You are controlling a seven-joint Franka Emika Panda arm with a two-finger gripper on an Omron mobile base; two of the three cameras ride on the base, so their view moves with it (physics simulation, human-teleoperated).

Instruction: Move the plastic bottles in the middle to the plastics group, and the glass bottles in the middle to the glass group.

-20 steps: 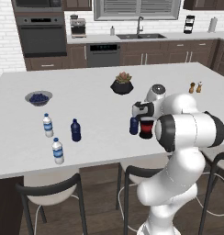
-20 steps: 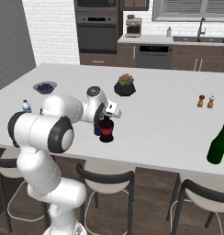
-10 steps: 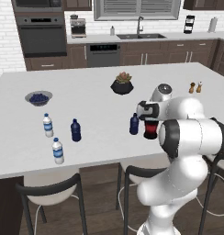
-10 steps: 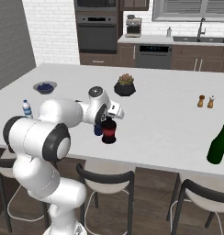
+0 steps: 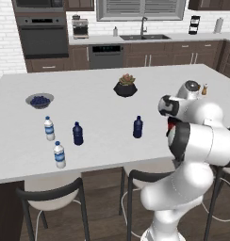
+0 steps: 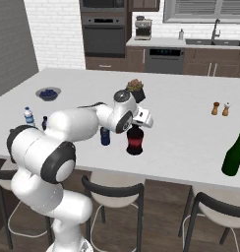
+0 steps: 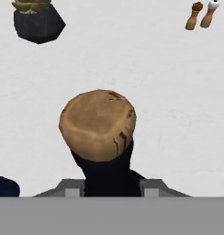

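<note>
the tool point(image 7: 111, 183) is clamped on the neck of the black bottle with the red label point(image 6: 135, 140), under its brown cork-like cap point(image 7: 98, 124). this bottle is held upright just above the white worktop point(image 6: 186, 123), near its front edge. just beside the black bottle, on its left in the right base view, stands a small dark navy bottle point(image 5: 138, 127); its dark blue edge shows in the hand view too. further left from the black bottle, well apart, are three small bottles together: a clear water bottle point(image 5: 59, 154) nearest to the front edge, another clear water bottle point(image 5: 49, 128) behind it, and a second navy bottle point(image 5: 78, 133) beside them. far to the right of the black bottle a green bottle point(image 6: 234, 154) stands near the front edge. behind the black bottle is a small plant in a dark pot point(image 5: 125, 86). the pepper and salt shakers point(image 6: 220, 109) stand behind it to the right, and a bowl of blueberries point(image 5: 39, 100) is far behind to the left.
</note>
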